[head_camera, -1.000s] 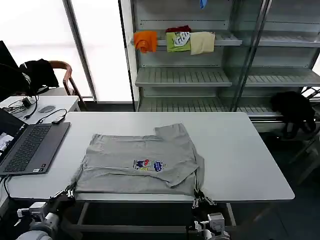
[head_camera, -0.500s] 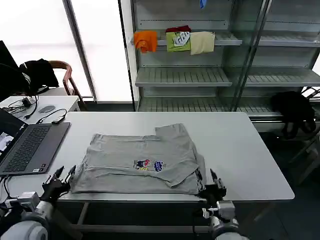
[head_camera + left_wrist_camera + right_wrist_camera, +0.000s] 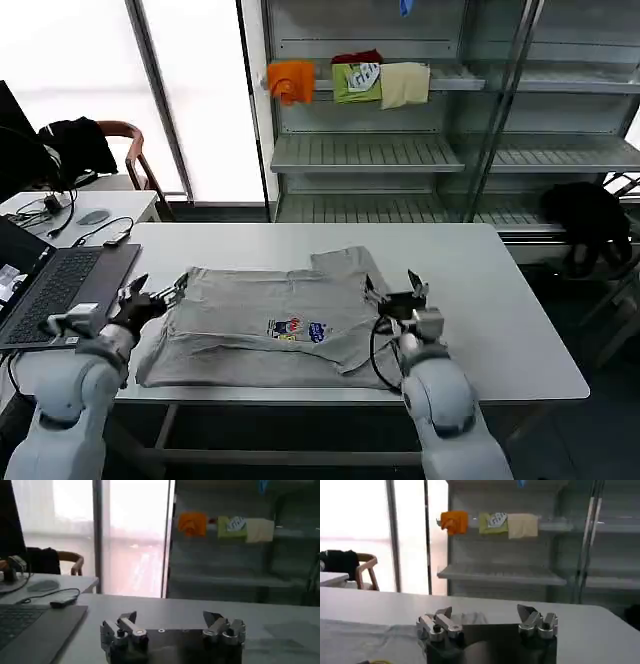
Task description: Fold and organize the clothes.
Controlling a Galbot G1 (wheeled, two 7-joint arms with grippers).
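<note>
Lying rumpled, soft grey shirt (image 3: 280,325), left gripper (image 3: 158,296) and right gripper (image 3: 392,292) fingers spread, flanking it.

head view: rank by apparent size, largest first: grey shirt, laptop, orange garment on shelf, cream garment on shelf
1. grey shirt, on the white table
2. laptop, partly cut by the frame edge
3. orange garment and cream garment: look alike, not ranked. Both sit far back on the shelf, so they look smaller than they are.
</note>
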